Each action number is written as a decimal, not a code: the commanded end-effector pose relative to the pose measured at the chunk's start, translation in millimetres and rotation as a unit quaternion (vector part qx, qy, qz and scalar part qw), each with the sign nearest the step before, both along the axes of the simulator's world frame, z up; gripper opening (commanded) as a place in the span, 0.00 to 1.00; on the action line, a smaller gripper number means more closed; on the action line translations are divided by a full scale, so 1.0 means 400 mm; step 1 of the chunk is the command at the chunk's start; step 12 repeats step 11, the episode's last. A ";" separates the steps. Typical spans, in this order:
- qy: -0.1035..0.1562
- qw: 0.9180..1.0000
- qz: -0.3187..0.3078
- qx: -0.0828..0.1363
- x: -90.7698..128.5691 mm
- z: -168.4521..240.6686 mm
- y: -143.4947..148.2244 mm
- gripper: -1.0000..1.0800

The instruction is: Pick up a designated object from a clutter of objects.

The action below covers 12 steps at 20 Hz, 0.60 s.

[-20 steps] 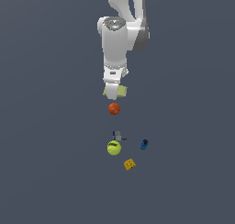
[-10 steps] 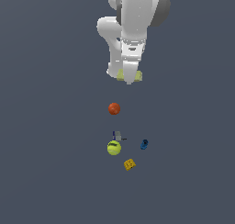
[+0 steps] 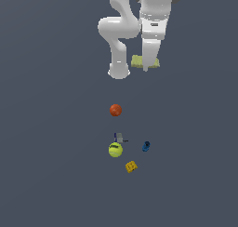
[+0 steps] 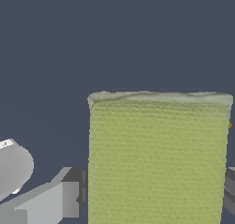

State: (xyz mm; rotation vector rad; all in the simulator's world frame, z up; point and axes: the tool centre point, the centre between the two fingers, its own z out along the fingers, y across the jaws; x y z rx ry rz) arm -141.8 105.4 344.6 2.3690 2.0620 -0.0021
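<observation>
A white arm rises over a dark floor, its gripper [image 3: 146, 67] pinching the pad [image 3: 138, 62], a flat pale yellow-green square. Across the exterior view from left to right, the clutter below sits well apart from the lift: the yellow-green ball [image 3: 115, 150], the orange-red ball [image 3: 115, 110] above it in the picture, the tiny grey piece [image 3: 119, 137] just beside the green ball, the waffle block [image 3: 131, 166] and the blue piece [image 3: 146, 146].

A second ago the pad hung just above the red ball; half a second ago it was already higher. Now it is higher again and has drifted toward the exterior view's right, while the five items on the floor lie where they were.

In the wrist view the pad [image 4: 158, 159] fills the space between the fingers [image 4: 64, 200], flat and level, with open floor beyond it.

By the look of it, the pick is made: the right object is off the floor and clear of the others, and what remains is holding it steady.
</observation>
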 end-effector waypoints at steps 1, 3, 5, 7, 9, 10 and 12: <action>0.000 1.000 0.000 0.000 -0.002 0.029 0.022 0.00; 0.000 1.000 -0.001 0.001 -0.003 0.045 0.033 0.00; 0.000 1.000 -0.001 0.001 -0.003 0.056 0.043 0.00; 0.000 1.000 -0.001 0.001 -0.002 0.063 0.048 0.00; 0.000 1.000 -0.001 0.001 -0.001 0.065 0.049 0.00; 0.000 1.000 -0.001 0.001 0.000 0.064 0.048 0.00; 0.000 1.000 -0.001 0.001 0.000 0.064 0.048 0.00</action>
